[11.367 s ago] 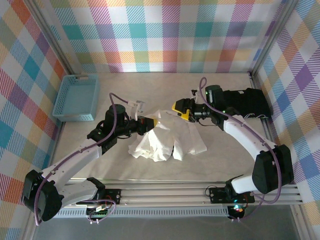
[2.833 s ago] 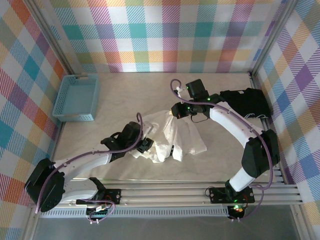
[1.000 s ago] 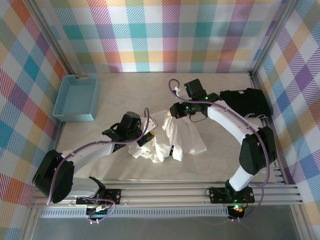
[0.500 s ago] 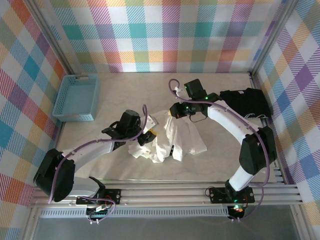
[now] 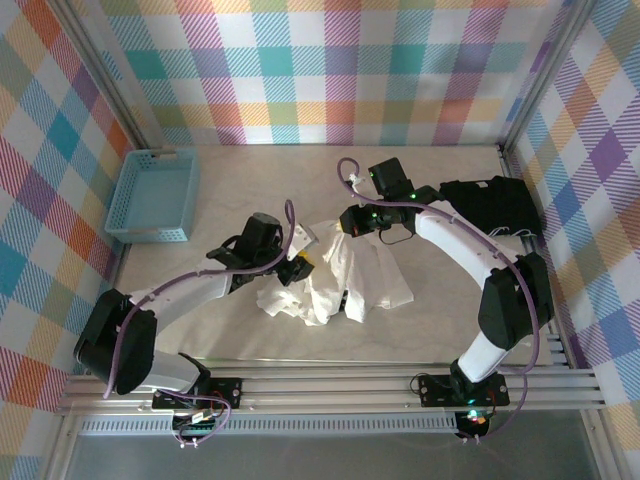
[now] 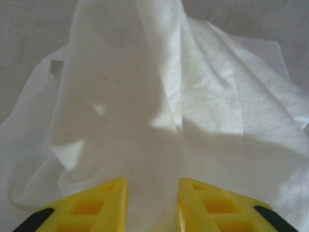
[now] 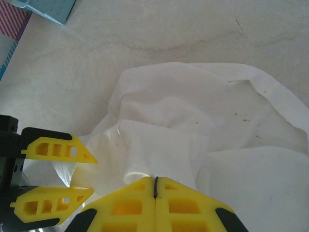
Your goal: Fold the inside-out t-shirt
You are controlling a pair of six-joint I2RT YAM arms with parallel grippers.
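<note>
The inside-out t-shirt [image 5: 365, 275] lies crumpled in a white heap at the table's middle. My right gripper [image 5: 347, 222] is at its far edge, shut, and a peak of the t-shirt [image 7: 193, 121] rises to the pinched tips of that gripper [image 7: 155, 178]. My left gripper [image 5: 298, 265] is at the heap's left side. Its yellow fingers stand apart and open, with t-shirt [image 6: 145, 96] fabric running between them at the left gripper [image 6: 152, 181]. From the right wrist the left gripper [image 7: 94, 176] also shows spread beside the cloth.
A blue basket [image 5: 152, 195] stands at the far left, and its corner shows as the basket [image 7: 46, 7] from the right wrist. A black folded garment [image 5: 495, 205] lies at the far right. Plaid walls close three sides; a metal rail [image 5: 330, 385] runs along the near edge.
My left gripper has come down along the heap's left side, and its fingers have spread slightly. The right gripper has closed and kept its place.
</note>
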